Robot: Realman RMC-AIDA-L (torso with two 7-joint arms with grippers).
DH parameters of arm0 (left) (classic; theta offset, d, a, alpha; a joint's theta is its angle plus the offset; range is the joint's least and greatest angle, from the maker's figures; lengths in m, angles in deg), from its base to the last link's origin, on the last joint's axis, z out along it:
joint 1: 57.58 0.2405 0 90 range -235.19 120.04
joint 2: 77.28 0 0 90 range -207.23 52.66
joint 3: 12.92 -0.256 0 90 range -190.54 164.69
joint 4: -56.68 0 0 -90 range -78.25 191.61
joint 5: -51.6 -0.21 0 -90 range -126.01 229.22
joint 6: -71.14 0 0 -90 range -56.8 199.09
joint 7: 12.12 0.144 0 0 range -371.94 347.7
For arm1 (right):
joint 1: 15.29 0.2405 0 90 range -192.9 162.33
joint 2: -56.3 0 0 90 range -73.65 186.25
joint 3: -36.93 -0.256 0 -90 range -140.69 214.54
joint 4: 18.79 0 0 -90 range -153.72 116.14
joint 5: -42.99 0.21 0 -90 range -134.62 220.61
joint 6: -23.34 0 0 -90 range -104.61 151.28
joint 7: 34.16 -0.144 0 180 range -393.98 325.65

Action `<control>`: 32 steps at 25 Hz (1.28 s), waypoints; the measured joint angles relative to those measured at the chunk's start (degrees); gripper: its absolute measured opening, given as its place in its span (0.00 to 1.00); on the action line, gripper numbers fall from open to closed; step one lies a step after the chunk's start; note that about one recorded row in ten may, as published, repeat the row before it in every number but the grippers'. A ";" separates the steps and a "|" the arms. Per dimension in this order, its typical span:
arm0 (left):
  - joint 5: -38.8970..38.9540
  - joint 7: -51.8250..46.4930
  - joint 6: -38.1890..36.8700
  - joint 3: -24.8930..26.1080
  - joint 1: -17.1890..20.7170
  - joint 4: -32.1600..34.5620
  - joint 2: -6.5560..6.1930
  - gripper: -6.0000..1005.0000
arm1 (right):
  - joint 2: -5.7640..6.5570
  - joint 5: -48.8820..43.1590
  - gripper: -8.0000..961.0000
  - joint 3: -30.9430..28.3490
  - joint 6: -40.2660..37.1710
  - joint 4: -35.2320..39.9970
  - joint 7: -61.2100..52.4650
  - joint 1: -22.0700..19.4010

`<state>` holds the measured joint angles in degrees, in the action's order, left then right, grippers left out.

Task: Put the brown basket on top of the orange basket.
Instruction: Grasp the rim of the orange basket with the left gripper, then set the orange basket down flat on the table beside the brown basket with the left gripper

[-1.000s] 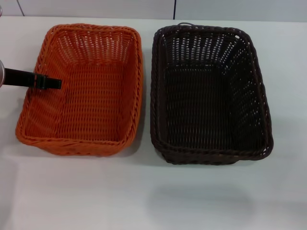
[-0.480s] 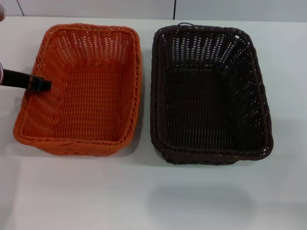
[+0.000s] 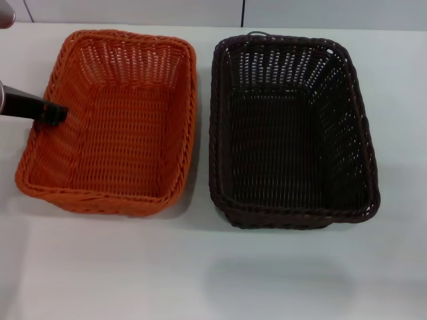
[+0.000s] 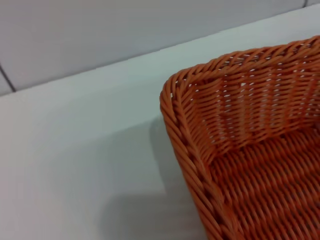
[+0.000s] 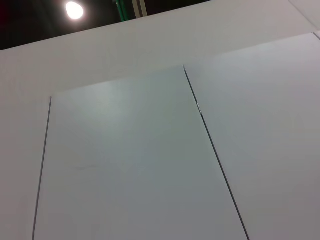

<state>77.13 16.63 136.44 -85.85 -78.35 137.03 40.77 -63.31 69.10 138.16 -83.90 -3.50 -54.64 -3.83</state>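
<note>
Beside orange basket [image 3: 113, 127], brown basket [image 3: 290, 133] lengthwise

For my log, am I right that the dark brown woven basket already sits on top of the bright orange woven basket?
Not quite: the head view shows the dark brown woven basket beside the bright orange woven basket, both on the table.

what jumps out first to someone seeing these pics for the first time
Two same-shaped woven baskets sit side by side on the white table: the orange basket on the robot's left, the brown basket on its right, apart and not yet stacked. Next comes the left hand, reaching in from the left edge over the orange basket's left rim. The right hand is nowhere in the head view.
</note>
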 joint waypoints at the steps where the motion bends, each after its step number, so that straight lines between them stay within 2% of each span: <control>1: 0.00 0.00 0.00 0.00 0.00 0.00 0.00 0.24 | 0.00 0.00 0.85 0.00 0.00 0.00 0.00 0.00; 4: 1.00 8.11 2.75 5.11 -1.95 0.07 -0.07 0.24 | 0.00 0.00 0.85 -0.03 0.01 0.00 0.00 0.00; 7: 1.15 9.42 3.50 6.41 -2.45 0.15 -0.07 0.24 | 0.00 0.00 0.85 0.03 0.01 0.00 0.00 0.05; 8: 2.86 16.51 7.67 12.76 -4.98 0.28 -0.26 0.24 | 0.00 0.00 0.85 0.04 0.02 0.00 0.00 0.05; 9: 4.26 20.21 9.92 15.84 -6.14 0.06 -0.42 0.24 | 0.00 0.00 0.85 0.03 0.01 0.02 0.00 0.05; 11: 4.26 20.21 9.92 15.84 -6.14 0.06 -0.42 0.23 | -0.01 0.00 0.85 0.03 0.02 0.05 0.00 0.02; 12: 5.98 24.12 12.58 19.02 -7.47 -0.28 -0.68 0.23 | -0.03 0.00 0.85 0.01 0.02 0.06 0.00 -0.02; 13: 5.98 24.12 12.58 19.02 -7.47 -0.28 -0.68 0.23 | -0.05 0.00 0.85 0.00 0.02 0.07 0.00 -0.08; 14: 8.13 30.50 17.27 23.24 -10.06 -0.86 -1.75 0.23 | -0.08 0.00 0.85 -0.03 0.02 0.09 0.00 -0.15; 15: 8.29 32.65 18.89 23.81 -10.89 -0.97 -2.36 0.23 | -0.09 0.00 0.85 -0.07 0.02 0.14 0.00 -0.28; 16: 8.29 32.65 18.89 23.81 -10.89 -0.97 -2.36 0.23 | -0.09 0.00 0.85 -0.07 0.02 0.14 0.00 -0.28; 17: 8.78 35.28 20.96 24.03 -12.03 -1.17 -3.30 0.22 | -0.09 0.00 0.85 -0.07 0.02 0.15 0.00 -0.32; 20: 11.29 39.08 25.27 24.36 -13.72 -1.62 -4.39 0.20 | -0.09 0.00 0.85 -0.08 -0.20 0.18 0.00 -0.35; 25: 15.79 45.22 30.91 26.01 -15.49 -2.79 -5.08 0.17 | -0.16 0.00 0.85 -0.08 -0.59 0.18 0.00 -0.46; 32: 18.48 49.99 35.19 27.01 -17.34 -3.82 -5.05 0.18 | -0.18 0.00 0.85 0.13 -1.15 0.06 0.00 -0.67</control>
<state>95.61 66.61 171.62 -58.84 -95.69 133.21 35.72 -63.50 69.10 138.30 -85.05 -3.43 -54.64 -4.50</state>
